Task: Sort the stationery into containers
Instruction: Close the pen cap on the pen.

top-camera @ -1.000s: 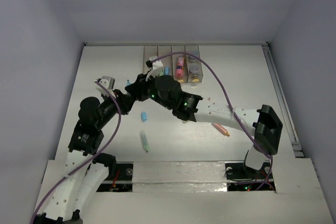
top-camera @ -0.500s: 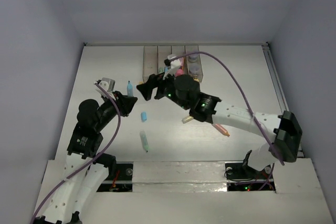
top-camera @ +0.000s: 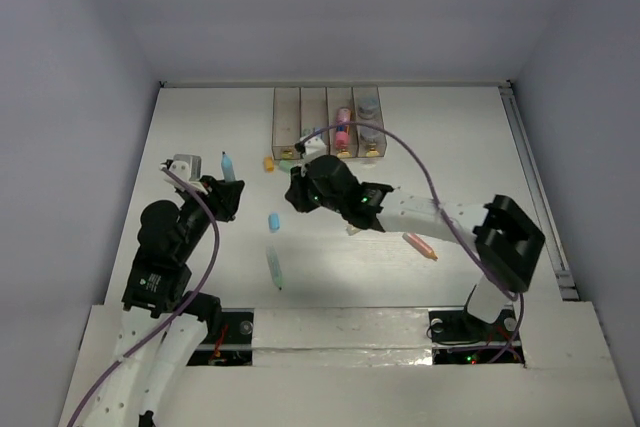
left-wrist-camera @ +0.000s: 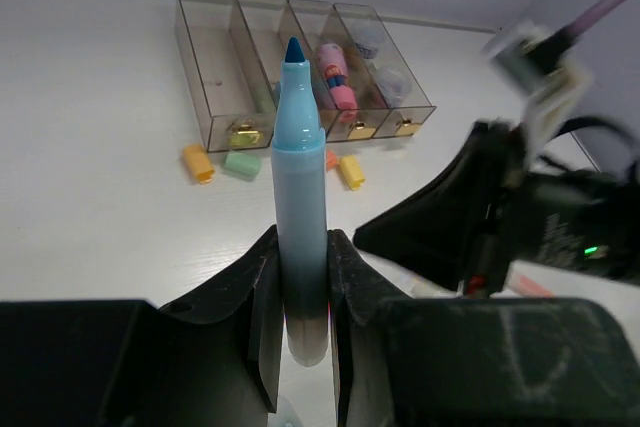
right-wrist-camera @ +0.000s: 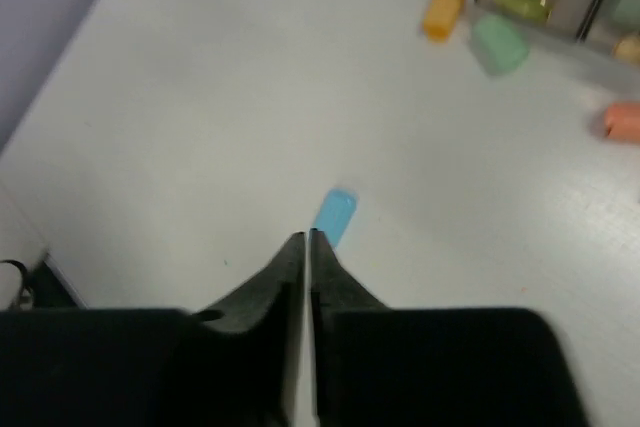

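While the left pincer point(left-wrist-camera: 303, 277) grips the blue marker point(left-wrist-camera: 299, 157) by its lower barrel, the marker's long axis runs crosswise to the fingers. Its bare tip is aimed at the bins point(left-wrist-camera: 195, 67) across the tabletop point(left-wrist-camera: 100, 197). The right pincer point(right-wrist-camera: 307, 239) is pressed together, hovering just short of a blue cap point(right-wrist-camera: 334, 217).

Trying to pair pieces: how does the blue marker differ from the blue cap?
The blue marker is clamped in the left gripper, dark tip bare; the blue cap lies loose on the table. The marker is far longer than the cap. Both are light blue.
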Motion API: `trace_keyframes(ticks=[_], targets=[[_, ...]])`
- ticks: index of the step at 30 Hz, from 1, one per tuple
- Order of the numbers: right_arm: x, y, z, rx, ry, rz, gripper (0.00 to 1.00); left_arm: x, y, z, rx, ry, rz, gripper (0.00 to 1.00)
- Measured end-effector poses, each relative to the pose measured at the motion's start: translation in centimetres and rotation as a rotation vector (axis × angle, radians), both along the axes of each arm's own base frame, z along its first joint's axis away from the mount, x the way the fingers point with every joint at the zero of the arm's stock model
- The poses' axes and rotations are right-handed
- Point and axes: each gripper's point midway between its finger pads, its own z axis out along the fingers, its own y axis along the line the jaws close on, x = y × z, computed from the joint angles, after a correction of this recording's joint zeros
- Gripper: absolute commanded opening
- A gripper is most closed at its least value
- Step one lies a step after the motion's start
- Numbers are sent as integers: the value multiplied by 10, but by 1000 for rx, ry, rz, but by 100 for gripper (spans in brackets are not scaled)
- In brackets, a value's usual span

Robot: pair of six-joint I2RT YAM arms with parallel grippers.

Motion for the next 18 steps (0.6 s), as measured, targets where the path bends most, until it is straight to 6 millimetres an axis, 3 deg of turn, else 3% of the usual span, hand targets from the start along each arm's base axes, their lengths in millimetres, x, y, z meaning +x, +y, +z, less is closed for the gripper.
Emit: trace_keyframes(ticks=[1, 4, 8, 18], targets=[[-1, 3, -23, -43, 37, 10, 58, 0, 2, 1, 2, -5, 8, 0], [-3, 5, -71, -153, 114, 25, 76, 0, 5, 1, 5, -7, 25, 0], [5, 17, -102, -232, 171, 22, 76, -2, 7, 3, 6, -19, 34, 0], [18, 51, -136, -314, 200, 3, 72, -5, 7, 7, 3, -37, 31, 0]])
